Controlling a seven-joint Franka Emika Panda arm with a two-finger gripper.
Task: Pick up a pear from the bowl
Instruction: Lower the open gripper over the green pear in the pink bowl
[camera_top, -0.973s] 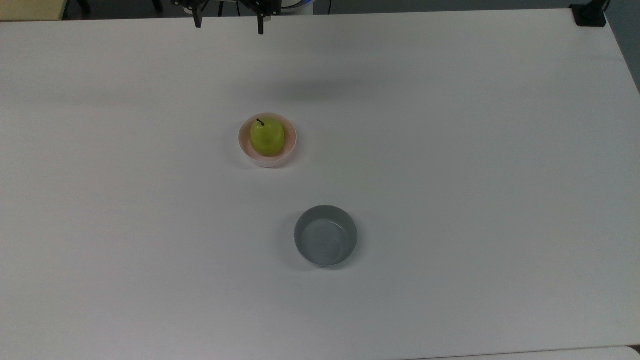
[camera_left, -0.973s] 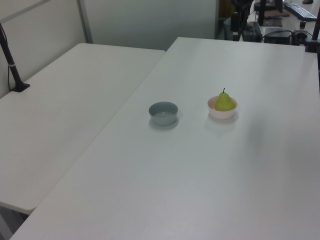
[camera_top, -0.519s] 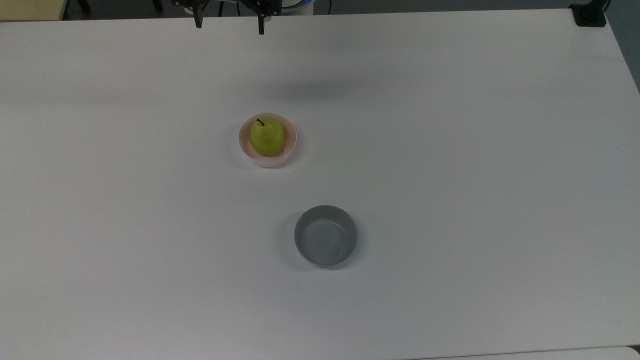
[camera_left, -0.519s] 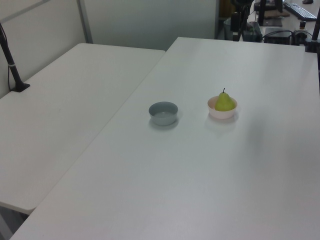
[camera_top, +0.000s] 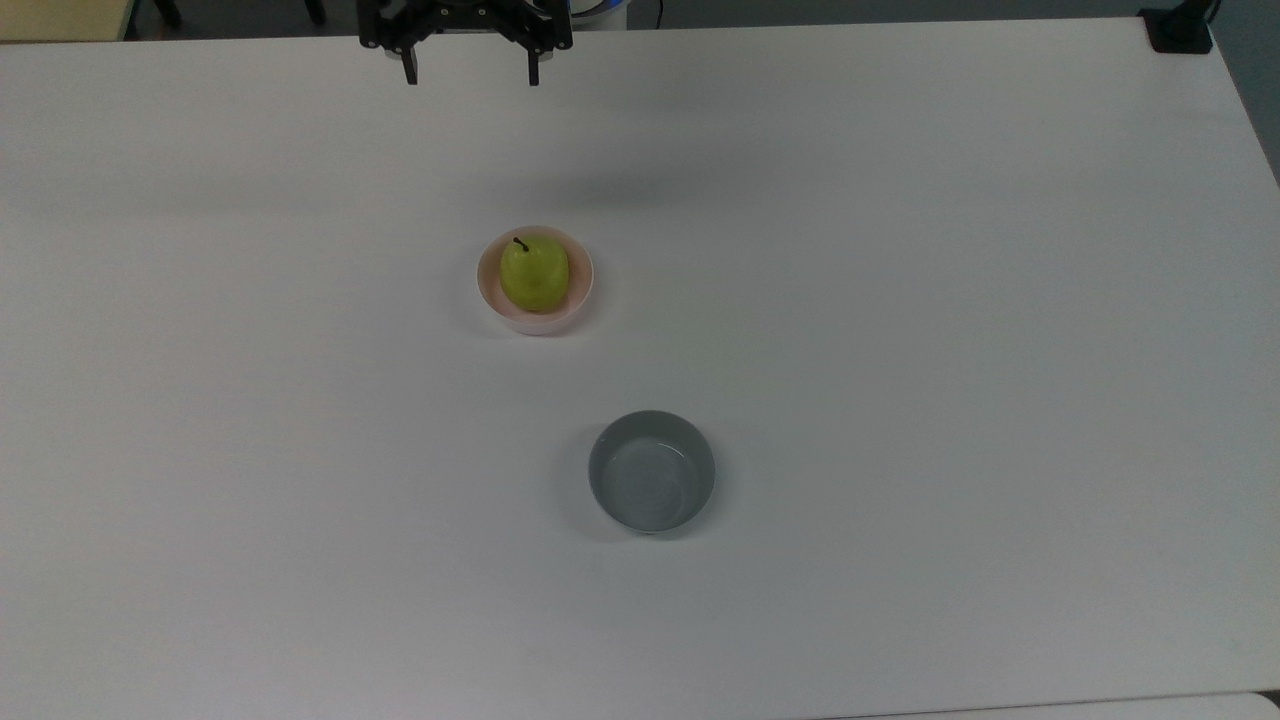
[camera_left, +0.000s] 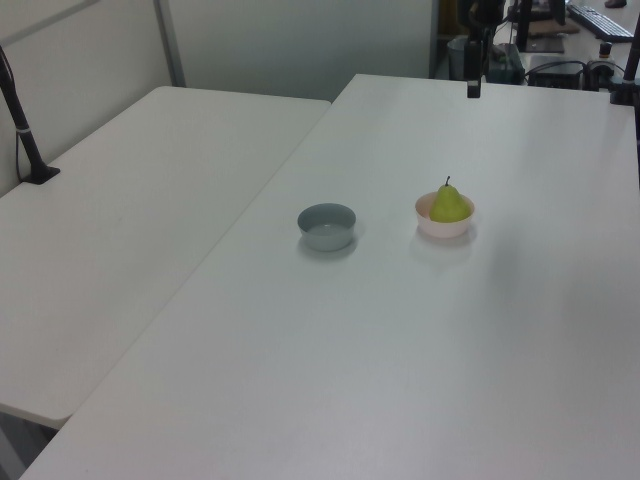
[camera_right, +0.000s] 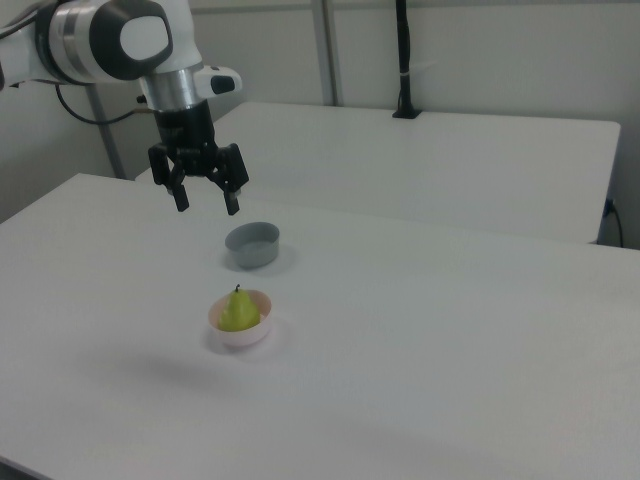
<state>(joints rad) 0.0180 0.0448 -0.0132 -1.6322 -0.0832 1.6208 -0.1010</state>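
1. Taking the pink bowl (camera_top: 535, 280) as our landmark, we start with what lies nearest the top view's lower edge: a grey bowl (camera_top: 651, 471) sits on the white worktop (camera_top: 950, 300), well apart from the pink bowl, below it and toward the top view's right.
2. In the pink bowl itself we see the pear (camera_top: 534, 274), upright, its dark stem pointing toward the top view's upper edge. In the left view the pear (camera_left: 450, 204) rises above the rim of its bowl (camera_left: 444, 221), with the grey bowl (camera_left: 327, 226) off to the left view's left.
3. Neither bowl nor the pear has shifted since the earlier frames.
4. Farthest from us, beyond the pink bowl toward the top view's upper edge, the gripper (camera_top: 470, 75) has come further into sight than half a second ago; more of its black body now shows.
5. Its fingers (camera_top: 410, 72) are spread wide and grasp nothing.
6. In the right view we see the gripper (camera_right: 206, 203) hanging in the air above the worktop (camera_right: 450, 330), higher than the pear (camera_right: 238, 311) and the pink bowl (camera_right: 240, 325), touching neither.
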